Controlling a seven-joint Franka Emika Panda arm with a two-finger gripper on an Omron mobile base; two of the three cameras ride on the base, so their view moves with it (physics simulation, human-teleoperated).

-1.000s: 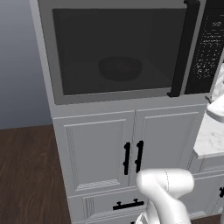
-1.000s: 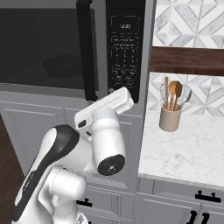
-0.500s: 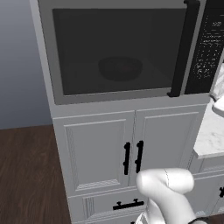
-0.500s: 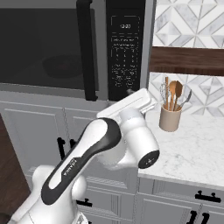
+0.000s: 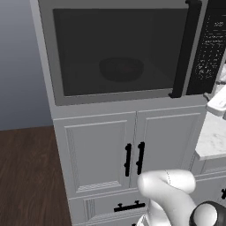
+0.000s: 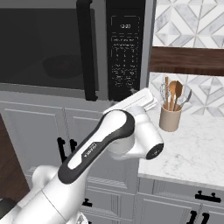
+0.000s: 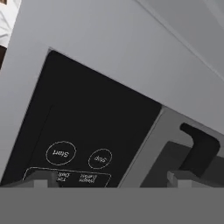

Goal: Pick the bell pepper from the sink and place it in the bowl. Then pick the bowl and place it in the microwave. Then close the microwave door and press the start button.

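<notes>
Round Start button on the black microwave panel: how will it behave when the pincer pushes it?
The round Start button is drawn flush on the flat black control panel, so it probably gives little travel. The glossy face may let a fingertip skid. The closed microwave door beside it shouldn't shift.

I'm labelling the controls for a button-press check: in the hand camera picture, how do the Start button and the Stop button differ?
The Start button has the larger ring; the Stop button has a smaller one. Start lies nearer the outer edge of the black control panel, while Stop lies nearer the microwave door's handle. Their words differ: "Start" against "Stop". Both are thin pale circles on the same black panel, side by side in one row, with their lettering upside down in this view.
</notes>
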